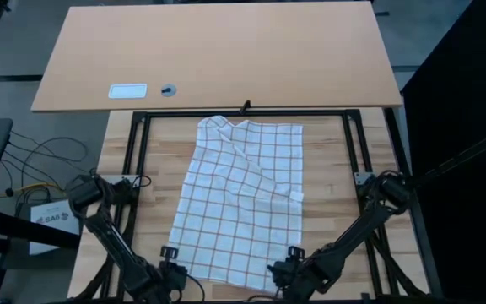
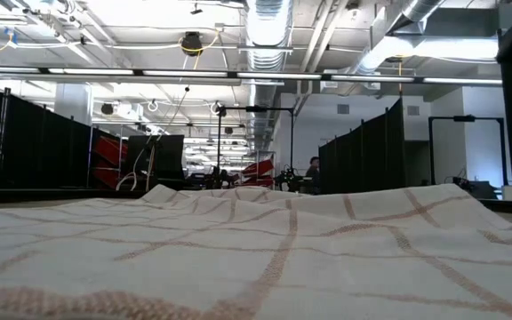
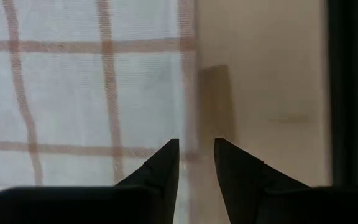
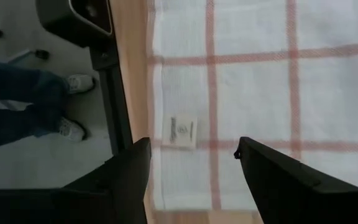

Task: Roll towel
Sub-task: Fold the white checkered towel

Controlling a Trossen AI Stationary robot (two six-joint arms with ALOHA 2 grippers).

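Two dark jointed arms; each pincer (image 4: 191,158) seemingly has matte black tapered fingers.

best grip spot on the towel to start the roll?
Probably the two near corners of the towel, coming from above: that end lies flat, the far end is rumpled. The left pincer, slightly open, and right pincer, about half open, hang over those corners.

1. Bench (image 1: 154,181): light wood-grain top, bordered by a black metal frame (image 1: 136,160).
2. Second table (image 1: 226,51): plain tan top, standing just beyond the bench.
3. White label card (image 1: 127,91): rectangular, lying on the tan top near its near edge.
4. Small round dark fitting (image 1: 168,89): just beside the card.
5. Person: legs in blue jeans (image 4: 11,112) and light shoes (image 4: 79,83), standing on the floor beside the bench.
6. Cables (image 1: 32,165): loose on the floor, left of the bench.
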